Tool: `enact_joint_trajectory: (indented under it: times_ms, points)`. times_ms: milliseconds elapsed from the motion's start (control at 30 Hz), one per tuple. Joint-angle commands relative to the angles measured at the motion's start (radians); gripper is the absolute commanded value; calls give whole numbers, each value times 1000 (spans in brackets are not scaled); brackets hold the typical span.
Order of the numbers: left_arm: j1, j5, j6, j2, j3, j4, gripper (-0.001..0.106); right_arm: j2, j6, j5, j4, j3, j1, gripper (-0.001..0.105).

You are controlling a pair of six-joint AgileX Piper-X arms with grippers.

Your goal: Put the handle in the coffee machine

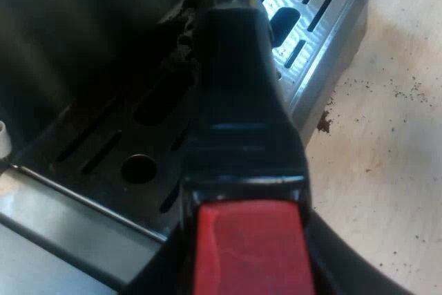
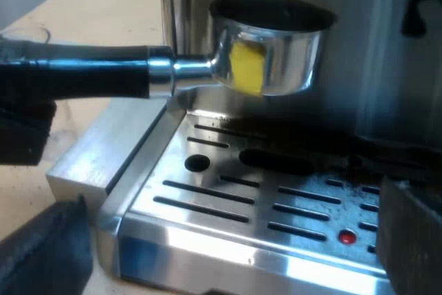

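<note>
Left pincer (image 1: 252, 267) grips the holder's (image 1: 235, 67) dark handle near the red end (image 1: 248, 233); the basket (image 2: 269, 53) hangs under the espresso machine's (image 2: 387, 67) head, above the drip tray (image 2: 228, 205). Right pincer (image 2: 228, 246): wide open, empty.

Open gap under the holder's basket (image 2: 276, 60), clear down to the drip tray (image 2: 207, 243). The dark handle (image 2: 83, 77) juts out past the tray's edge, barring that side, and the machine's front (image 2: 387, 67) walls off behind. Worktop (image 1: 387, 136) off the tray's corner lies open, just grounds (image 1: 324, 124).
</note>
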Motion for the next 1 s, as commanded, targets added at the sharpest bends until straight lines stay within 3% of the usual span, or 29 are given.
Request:
enact_joint_trajectory:
  times_ms: [33, 233, 633, 867, 1000]
  points:
    - [-2, 77, 6, 8, -14, -48, 0, 32, -43, 46, -79, -3, -5, 85]
    - [-2, 79, 1, 24, -14, -128, 0, 58, -49, 44, -141, -3, -31, 85]
    - [-2, 82, -4, 24, -14, -163, 0, 58, -53, 44, -155, -3, -52, 85]
    - [-2, 97, -92, 24, -14, -254, 0, 58, -53, 44, -155, -3, -52, 85]
    - [-9, 103, -95, 24, -14, -267, 0, 58, -53, 44, -155, -3, -52, 85]
